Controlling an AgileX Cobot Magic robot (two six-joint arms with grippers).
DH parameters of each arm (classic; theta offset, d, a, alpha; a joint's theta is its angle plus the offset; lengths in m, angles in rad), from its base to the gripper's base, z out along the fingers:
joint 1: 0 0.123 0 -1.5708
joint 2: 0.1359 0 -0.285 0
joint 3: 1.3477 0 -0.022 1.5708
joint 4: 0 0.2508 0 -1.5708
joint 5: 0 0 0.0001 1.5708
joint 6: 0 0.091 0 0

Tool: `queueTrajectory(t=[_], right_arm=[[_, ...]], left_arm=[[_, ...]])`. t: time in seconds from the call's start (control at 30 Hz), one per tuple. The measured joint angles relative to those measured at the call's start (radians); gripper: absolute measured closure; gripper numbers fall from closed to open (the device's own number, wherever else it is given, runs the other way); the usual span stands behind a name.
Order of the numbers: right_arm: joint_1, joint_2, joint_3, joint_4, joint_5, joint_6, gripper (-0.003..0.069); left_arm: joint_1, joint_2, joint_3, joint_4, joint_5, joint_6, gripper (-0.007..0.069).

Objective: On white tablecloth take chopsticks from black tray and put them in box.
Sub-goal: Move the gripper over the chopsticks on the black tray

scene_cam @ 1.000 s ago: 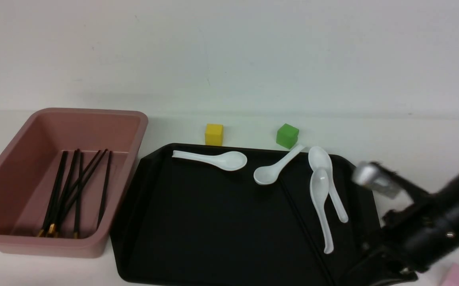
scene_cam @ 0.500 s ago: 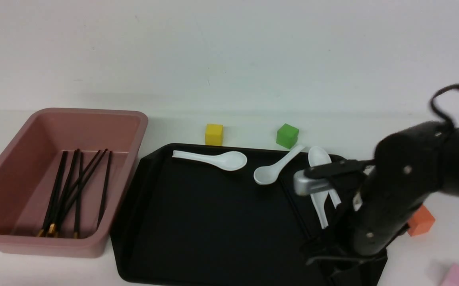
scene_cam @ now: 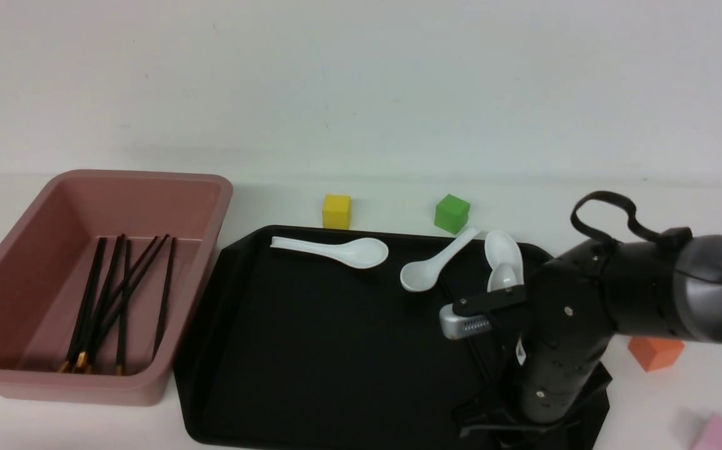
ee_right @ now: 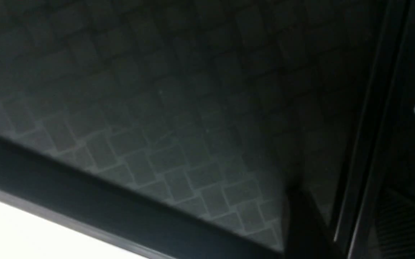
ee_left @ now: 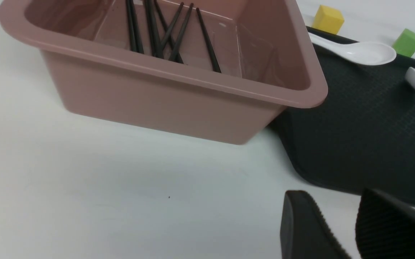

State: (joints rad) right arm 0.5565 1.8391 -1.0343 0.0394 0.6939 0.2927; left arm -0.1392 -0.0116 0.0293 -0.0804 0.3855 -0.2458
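Right claw (ee_right: pixel 347 216) hovers over chopsticks (ee_right: pixel 369 144) on the black tray (scene_cam: pixel 310 350).
Spread, it straddles them; best to centre, settle low, then pinch. Left claw (ee_left: pixel 349 230), slightly parted, holds nothing.

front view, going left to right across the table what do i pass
box with chopsticks inside → yellow cube → green cube → orange cube → pink cube. The tray and spoons overlap the cubes across the width, so they are left out.
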Motion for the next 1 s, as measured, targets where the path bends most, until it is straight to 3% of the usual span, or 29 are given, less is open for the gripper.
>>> queueTrajectory(t=[0.3, 0.5, 0.77, 1.0], right_arm=[[0.0, 0.007, -0.006, -0.003, 0.011, 0.003, 0.0368], [-0.005, 0.007, -0.006, -0.024, 0.019, 0.005, 0.0546], [-0.007, -0.002, -0.006, -0.015, 0.031, 0.005, 0.0542], [-0.007, -0.047, -0.03, -0.007, 0.161, 0.005, 0.0542]], left_arm=[[0.0, 0.0, 0.0, 0.0, 0.0, 0.0, 0.0386], [0.0, 0.0, 0.0, 0.0, 0.0, 0.0, 0.0386], [0.0, 0.0, 0.0, 0.0, 0.0, 0.0, 0.0386], [0.0, 0.0, 0.0, 0.0, 0.0, 0.0, 0.0386]])
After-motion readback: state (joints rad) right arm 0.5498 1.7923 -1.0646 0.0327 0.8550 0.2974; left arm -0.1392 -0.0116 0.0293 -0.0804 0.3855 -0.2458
